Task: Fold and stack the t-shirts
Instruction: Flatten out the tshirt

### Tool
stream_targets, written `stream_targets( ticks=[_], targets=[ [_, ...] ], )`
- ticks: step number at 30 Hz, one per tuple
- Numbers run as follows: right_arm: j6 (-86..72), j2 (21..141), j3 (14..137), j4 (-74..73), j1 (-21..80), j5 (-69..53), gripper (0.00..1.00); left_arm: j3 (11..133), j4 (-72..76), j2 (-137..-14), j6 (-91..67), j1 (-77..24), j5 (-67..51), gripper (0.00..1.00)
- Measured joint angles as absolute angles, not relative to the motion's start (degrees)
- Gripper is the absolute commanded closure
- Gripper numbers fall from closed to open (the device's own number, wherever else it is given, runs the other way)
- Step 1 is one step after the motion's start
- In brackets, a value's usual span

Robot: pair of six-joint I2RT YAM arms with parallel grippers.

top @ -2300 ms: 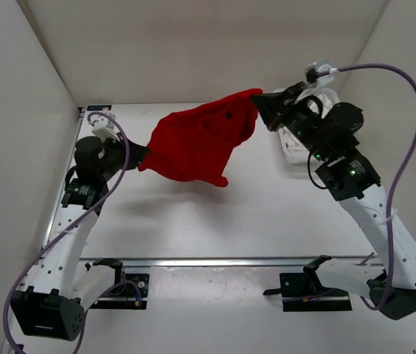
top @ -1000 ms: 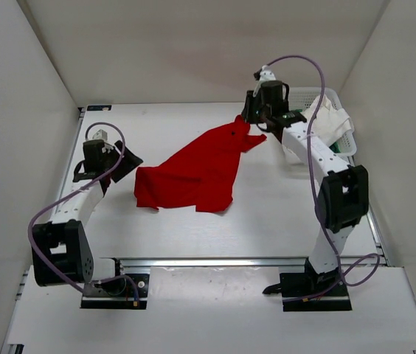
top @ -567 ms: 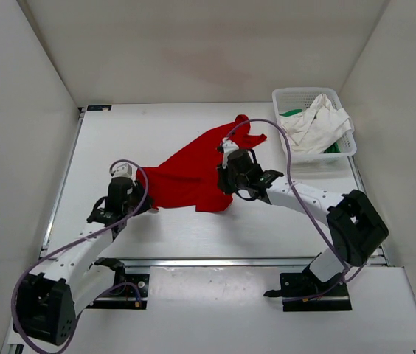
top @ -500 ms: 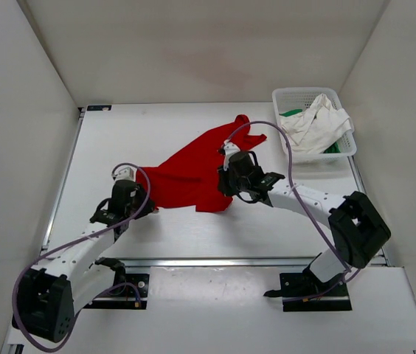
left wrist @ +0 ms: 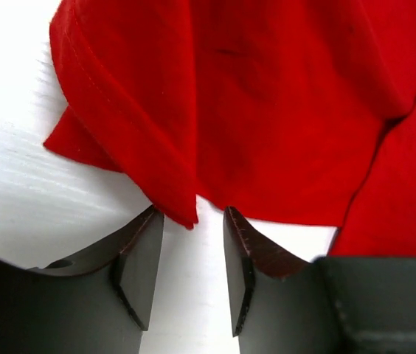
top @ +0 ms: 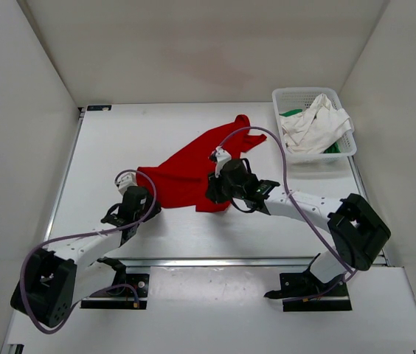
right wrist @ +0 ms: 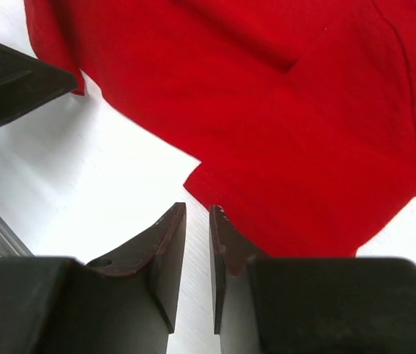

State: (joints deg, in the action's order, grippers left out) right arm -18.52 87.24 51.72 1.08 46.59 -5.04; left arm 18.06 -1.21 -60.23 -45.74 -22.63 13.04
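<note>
1. L gripper (left wrist: 193, 217): jaws held apart; red shirt (left wrist: 282, 110) hem corner seen at tips, unclamped.
2. R gripper (right wrist: 197, 210): jaws set narrowly apart; shirt edge seen just ahead.
3. Basket (top: 276, 96) w/ off-white shirt (top: 311, 127): well beyond R gripper.

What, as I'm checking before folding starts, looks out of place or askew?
The red shirt lies rumpled and skewed on the table, one edge folded over by the left gripper. In the basket, the off-white shirt is heaped over the green shirt. Nothing looks damaged.
</note>
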Motion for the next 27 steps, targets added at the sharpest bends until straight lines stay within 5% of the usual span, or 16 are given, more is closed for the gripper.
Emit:
stream_targets(
  ticks=[9,17,25,27],
  targets=[
    [-19.79,87.24,48.14,3.4,46.83,-7.05,0.81,18.06,2.26,-62.72,-48.05,-23.05,16.86,0.64],
    [-19.97,87.24,47.51,4.45,46.94,-7.4,0.76,18.15,3.22,-67.16,-48.14,-23.44,18.2,0.65],
    [-19.68,90.32,48.12,5.04,48.36,-7.66,0.71,18.61,3.09,-68.18,-48.42,-23.51,18.61,0.99],
    [-19.49,92.09,48.9,4.71,48.47,-7.6,0.69,18.98,2.63,-68.03,-48.29,-23.46,18.41,1.0]
  ],
)
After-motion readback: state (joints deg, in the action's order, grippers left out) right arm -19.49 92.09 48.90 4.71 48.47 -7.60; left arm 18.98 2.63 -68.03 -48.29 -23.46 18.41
